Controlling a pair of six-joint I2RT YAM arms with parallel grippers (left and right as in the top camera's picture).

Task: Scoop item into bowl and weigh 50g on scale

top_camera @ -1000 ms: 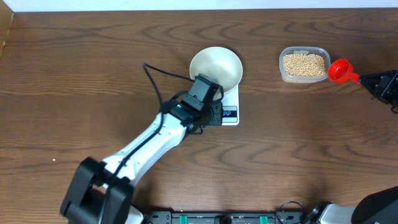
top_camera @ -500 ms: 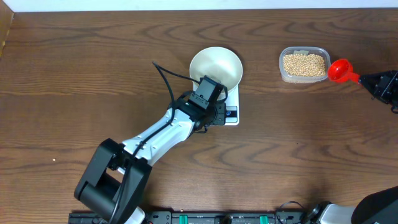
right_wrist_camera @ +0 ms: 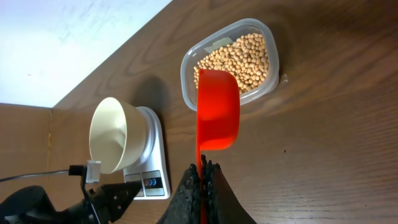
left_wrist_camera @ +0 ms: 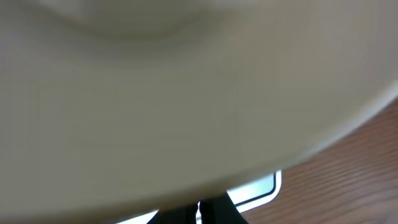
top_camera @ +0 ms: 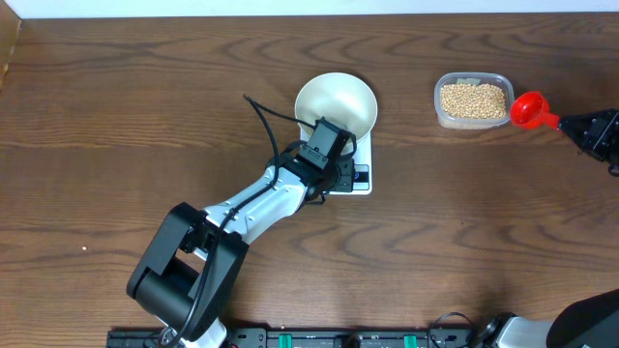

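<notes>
The white bowl (top_camera: 336,102) stands on the white scale (top_camera: 364,155); no beans show in it. My left gripper (top_camera: 345,177) is shut and empty, its tips at the scale's front panel just below the bowl. In the left wrist view the bowl's wall (left_wrist_camera: 186,93) fills the frame, with the scale's edge (left_wrist_camera: 264,186) and my shut fingertips (left_wrist_camera: 208,213) below. At the far right my right gripper (top_camera: 578,125) is shut on the handle of a red scoop (top_camera: 527,108), beside the clear tub (top_camera: 473,118) of tan beans (top_camera: 473,100). From the right wrist, the scoop (right_wrist_camera: 217,109) hangs over the tub's near rim (right_wrist_camera: 189,93).
A black cable (top_camera: 266,121) loops from the left arm (top_camera: 251,208) over the wood table (top_camera: 116,116) left of the bowl. The right wrist view shows the bowl (right_wrist_camera: 112,134), the scale (right_wrist_camera: 152,174) and the left gripper (right_wrist_camera: 124,191) at its front panel. The table's far edge meets a white wall.
The left arm's elbow and base link have swung to the right, and its shut gripper has edged slightly right along the scale's front. The right gripper and scoop have not moved.
</notes>
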